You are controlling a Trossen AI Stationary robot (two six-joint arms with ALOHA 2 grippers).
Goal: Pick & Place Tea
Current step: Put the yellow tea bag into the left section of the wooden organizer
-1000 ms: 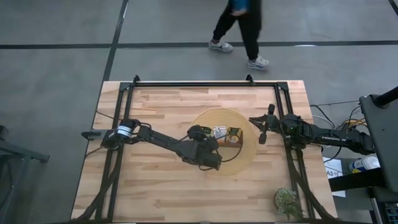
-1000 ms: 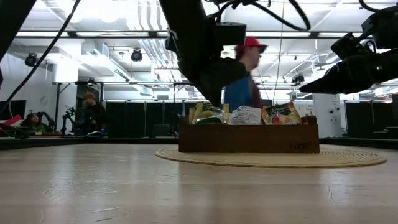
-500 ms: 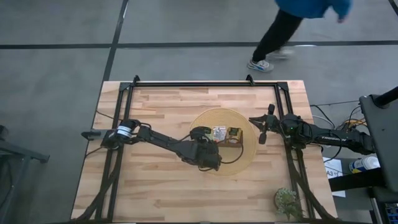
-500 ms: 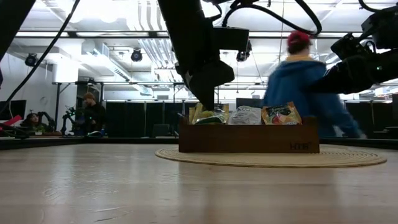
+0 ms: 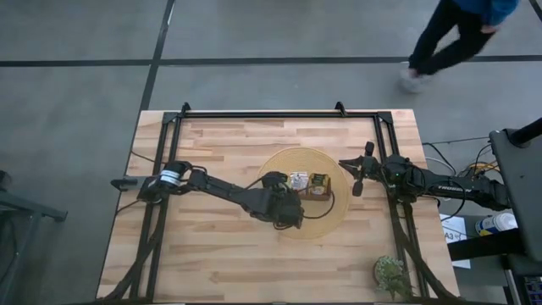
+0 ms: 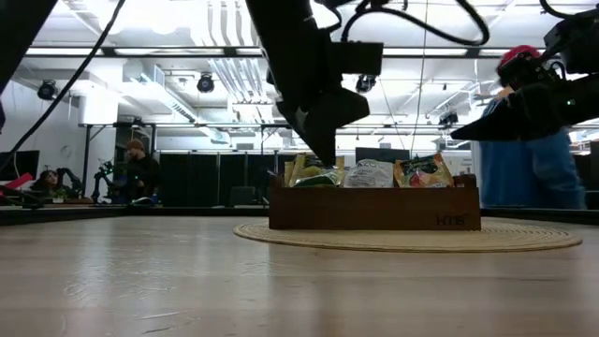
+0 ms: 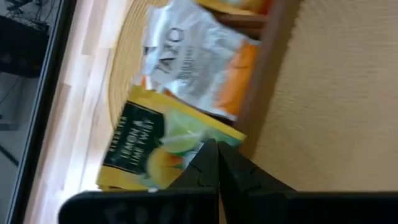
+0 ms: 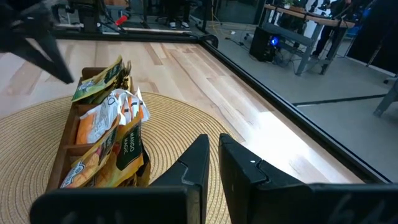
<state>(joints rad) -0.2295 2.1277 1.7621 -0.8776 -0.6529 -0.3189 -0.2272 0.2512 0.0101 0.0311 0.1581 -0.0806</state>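
Left wrist view: your target, the yellow-green tea packet (image 7: 158, 146), stood in the end compartment of the wooden tray (image 7: 267, 59), directly ahead of the left gripper (image 7: 216, 163), its flat face toward the tips. Fingers were pressed together, gripping nothing. Right gripper (image 8: 211, 163), likewise closed, waited beyond the tray's far end.
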